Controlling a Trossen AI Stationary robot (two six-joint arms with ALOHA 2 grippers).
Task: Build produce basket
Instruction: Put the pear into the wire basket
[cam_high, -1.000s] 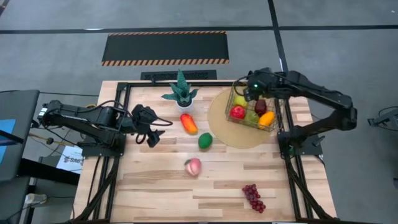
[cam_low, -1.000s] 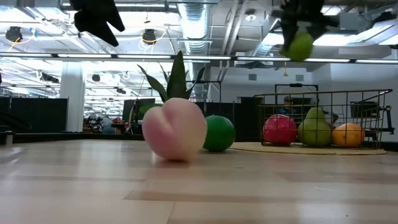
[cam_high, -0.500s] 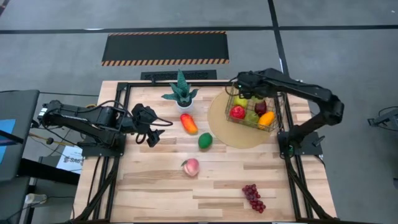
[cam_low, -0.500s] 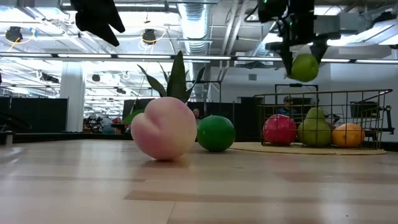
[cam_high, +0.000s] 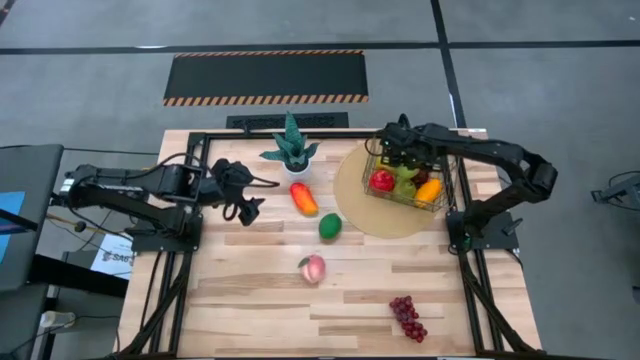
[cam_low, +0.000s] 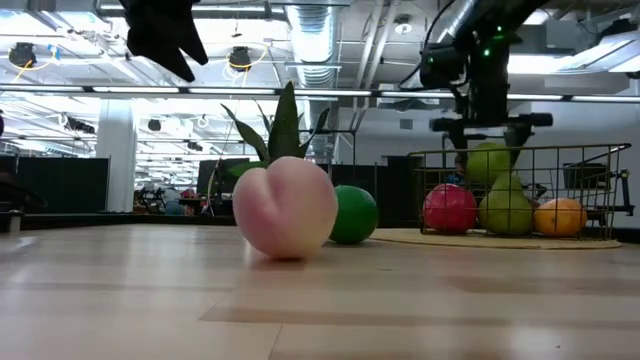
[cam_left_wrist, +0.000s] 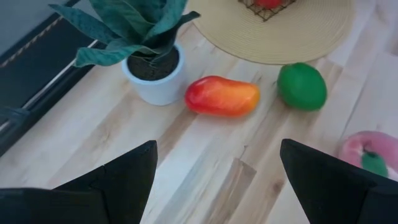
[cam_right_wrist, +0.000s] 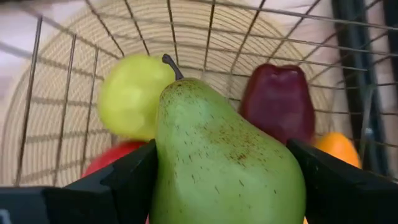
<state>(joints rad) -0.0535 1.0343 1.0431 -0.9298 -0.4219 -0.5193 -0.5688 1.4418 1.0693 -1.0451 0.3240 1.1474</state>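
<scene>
Basket (cam_high: 408, 180): far right on the round mat (cam_high: 360, 215), part-filled.
Right gripper (cam_high: 400, 145): inside its rim, fingers spread; the green pear (cam_right_wrist: 130, 93) is still between them.
Advice: release the pear, then withdraw straight up, clear of the wires.
Left gripper (cam_high: 243, 195): spread, empty, hovering far left.

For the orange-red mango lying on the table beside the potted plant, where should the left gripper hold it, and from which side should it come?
The mango lies flat, its long axis along the table. The left gripper, open, would probably best come from above and close across the narrow middle, since both long flanks are free; the potted plant stands near one end.
</scene>
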